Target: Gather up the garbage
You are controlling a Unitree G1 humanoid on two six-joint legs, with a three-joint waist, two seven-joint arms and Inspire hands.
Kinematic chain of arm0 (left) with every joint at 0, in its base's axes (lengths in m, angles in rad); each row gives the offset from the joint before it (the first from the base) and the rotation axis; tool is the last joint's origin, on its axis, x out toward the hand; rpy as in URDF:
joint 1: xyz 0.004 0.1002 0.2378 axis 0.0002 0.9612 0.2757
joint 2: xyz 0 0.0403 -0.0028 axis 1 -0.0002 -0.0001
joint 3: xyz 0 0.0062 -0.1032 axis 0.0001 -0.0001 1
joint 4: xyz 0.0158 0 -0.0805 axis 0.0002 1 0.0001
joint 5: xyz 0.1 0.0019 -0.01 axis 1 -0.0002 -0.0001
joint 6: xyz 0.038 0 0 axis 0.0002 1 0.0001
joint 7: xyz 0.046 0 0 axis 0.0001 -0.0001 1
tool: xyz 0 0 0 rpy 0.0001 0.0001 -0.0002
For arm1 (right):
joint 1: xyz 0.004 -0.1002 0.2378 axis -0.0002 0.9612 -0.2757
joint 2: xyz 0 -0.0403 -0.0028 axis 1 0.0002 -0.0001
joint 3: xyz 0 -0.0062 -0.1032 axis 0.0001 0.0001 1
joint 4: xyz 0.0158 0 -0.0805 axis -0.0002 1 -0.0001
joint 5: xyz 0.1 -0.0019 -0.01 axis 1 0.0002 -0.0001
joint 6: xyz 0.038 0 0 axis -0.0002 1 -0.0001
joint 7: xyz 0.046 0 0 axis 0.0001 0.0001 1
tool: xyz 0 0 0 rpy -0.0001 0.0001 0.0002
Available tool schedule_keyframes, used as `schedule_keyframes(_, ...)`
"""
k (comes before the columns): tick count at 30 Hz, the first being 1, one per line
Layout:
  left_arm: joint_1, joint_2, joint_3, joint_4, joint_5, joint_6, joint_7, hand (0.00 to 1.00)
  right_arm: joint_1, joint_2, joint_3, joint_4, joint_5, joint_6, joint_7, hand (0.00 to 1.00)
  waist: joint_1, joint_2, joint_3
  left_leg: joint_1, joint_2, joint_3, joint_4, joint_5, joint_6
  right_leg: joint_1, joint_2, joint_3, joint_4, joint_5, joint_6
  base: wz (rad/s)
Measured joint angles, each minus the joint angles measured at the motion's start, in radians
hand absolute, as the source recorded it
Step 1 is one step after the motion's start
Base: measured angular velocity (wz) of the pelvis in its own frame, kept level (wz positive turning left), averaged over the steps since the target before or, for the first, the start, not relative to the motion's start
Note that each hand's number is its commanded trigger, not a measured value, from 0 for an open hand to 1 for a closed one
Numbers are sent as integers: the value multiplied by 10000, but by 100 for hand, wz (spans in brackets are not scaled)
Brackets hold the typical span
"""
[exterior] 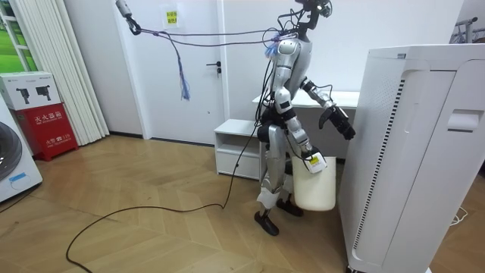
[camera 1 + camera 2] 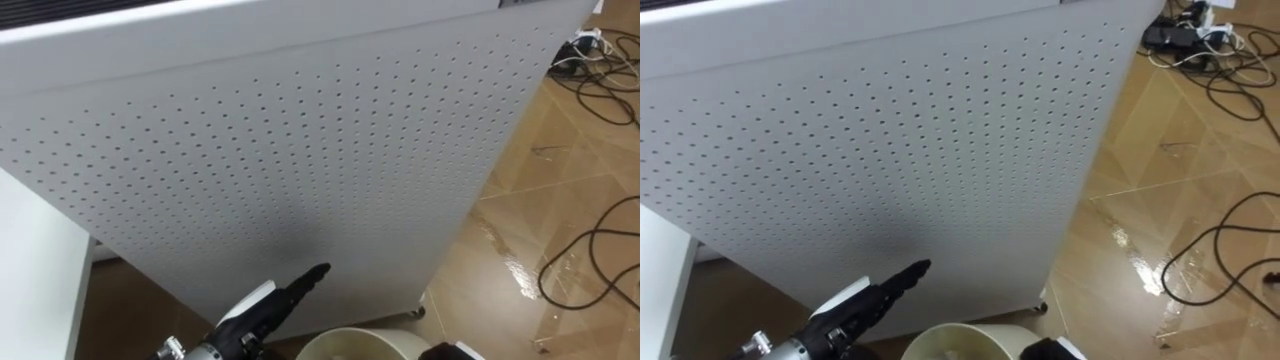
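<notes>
Your left hand (image 2: 272, 300), fingers straight and apart, hovers just beside the perforated cabinet (image 2: 300, 150), holding nothing. Right hand (image 1: 313, 161) is clamped on the bin (image 1: 314, 188) rim beside that cabinet, likely kept ready for collecting.

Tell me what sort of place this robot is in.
Probably an indoor test room set up like a home: a washing machine at the room view's left edge, a wood floor with loose cables, and a tall white perforated cabinet.
</notes>
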Motion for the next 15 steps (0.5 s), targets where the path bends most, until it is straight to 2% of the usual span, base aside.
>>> schedule_keyframes(4,6,2,3,61,5,1,14,0,73,-13,-47,-7,-6,0,-1,100,2,2,-1,2,0,5,3,0,0,-7,-1,8,-17,-2,3,0)
schedule_keyframes(7,294,-13,168,18,28,1,30,0,216,-12,-119,1,-10,0,9,100,-7,-9,-24,176,-7,8,-96,4,-6,162,68,8,-155,-4,12,0)
schedule_keyframes(8,573,-27,250,57,130,-2,88,0,431,-26,-153,47,-26,-63,28,100,-4,-53,-68,440,-20,46,-235,5,-6,383,74,62,-267,-8,32,-4)
schedule_keyframes(9,830,-64,291,268,156,-1,105,0,658,-33,-175,197,-36,-147,86,100,22,-101,-156,728,-22,103,-383,5,-6,653,81,87,-425,1,51,-5)
schedule_keyframes(11,1072,-188,305,818,147,3,179,0,989,-39,-201,417,-18,-180,151,100,-4,-145,-219,1137,-10,291,-521,3,-3,1128,84,64,-630,-3,81,2)
schedule_keyframes(12,1309,-305,406,1072,131,5,257,0,1219,-38,-212,483,-9,-179,183,100,-6,-209,-246,1407,3,384,-694,3,-3,1365,74,64,-706,-10,91,0)
schedule_keyframes(15,1733,-467,444,2017,118,-5,546,0,1582,-6,-236,706,53,-191,232,100,-82,-419,-248,2022,34,575,-1005,1,-6,1896,78,114,-1010,-34,100,-6)
